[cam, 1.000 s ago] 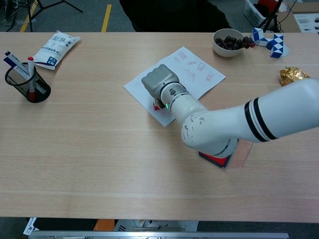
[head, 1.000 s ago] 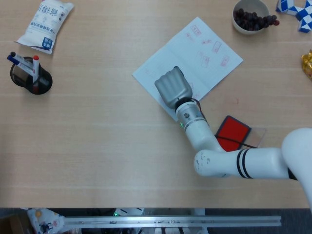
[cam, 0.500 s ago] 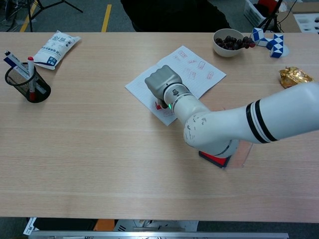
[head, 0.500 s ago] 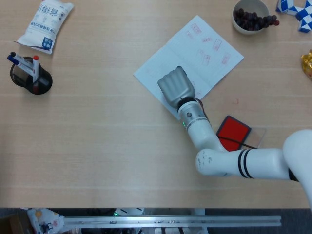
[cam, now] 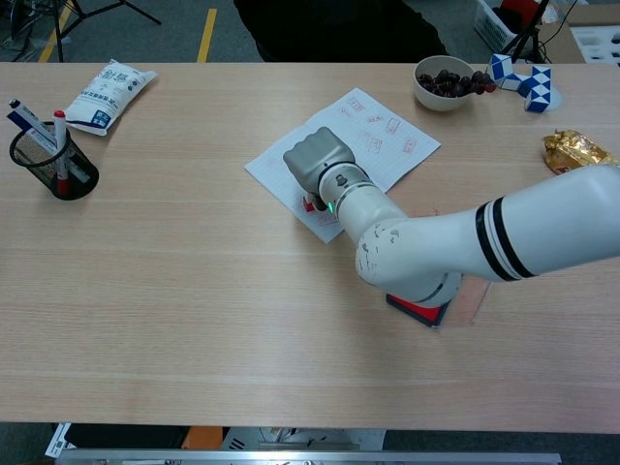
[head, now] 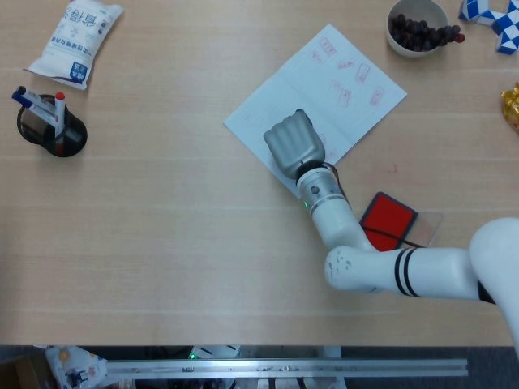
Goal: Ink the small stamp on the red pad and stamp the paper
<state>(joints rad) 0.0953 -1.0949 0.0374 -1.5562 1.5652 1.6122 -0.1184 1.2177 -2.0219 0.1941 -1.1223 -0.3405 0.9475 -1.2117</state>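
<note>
Over the near corner of the paper [head: 316, 97] my right hand [head: 294, 144] is lowered, knuckles up, fingers curled closed into a fist. Beneath it, in the chest view, a small red and white object shows against the sheet; I take this to be the small stamp [cam: 311, 204], gripped in that hand and set down on the paper. From the head view the stamp is fully hidden under the hand, so contact with the sheet cannot be confirmed from above.

The paper lies diagonally on the table [head: 178, 243] and carries several red rectangular imprints across its far half. My right forearm runs back from the hand toward the near right of the table, passing over one corner of the red pad [head: 388, 220]. The pad sits open on the table, near the paper's lower edge but apart from it, with a clear lid [head: 424, 229] lying just beside it on the right.

My left hand does not appear in either view.

Other items noted: a black mesh pen cup [head: 50, 128] holding markers at the far left; a white packet with blue print [head: 75, 40] beyond it; a bowl of dark fruit [head: 418, 27] at the far right; a blue and white folding puzzle [head: 495, 18] next to the bowl; a crumpled gold wrapper [cam: 572, 148] at the right edge.
</note>
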